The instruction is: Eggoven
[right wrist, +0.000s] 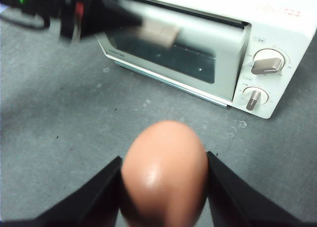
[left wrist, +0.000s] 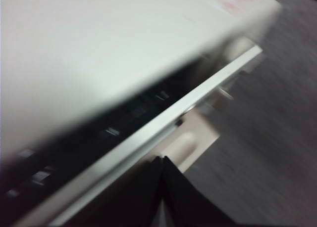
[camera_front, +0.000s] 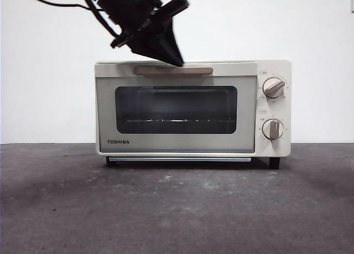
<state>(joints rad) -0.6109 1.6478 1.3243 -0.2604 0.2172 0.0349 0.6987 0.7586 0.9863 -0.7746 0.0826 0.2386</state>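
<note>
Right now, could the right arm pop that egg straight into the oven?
Probably not yet. The right gripper holds the egg, but the oven door looks only cracked open, with the left gripper at its handle.

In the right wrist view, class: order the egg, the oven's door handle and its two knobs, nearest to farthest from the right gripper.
1. Egg, held between the jaws.
2. Lower knob and upper knob, at the oven's control side; too close to call.
3. Door handle, under the left gripper.

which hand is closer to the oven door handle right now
Left. The left hand is at the door handle on the oven, jaws closed. The right hand holds the egg back from the oven front.
</note>
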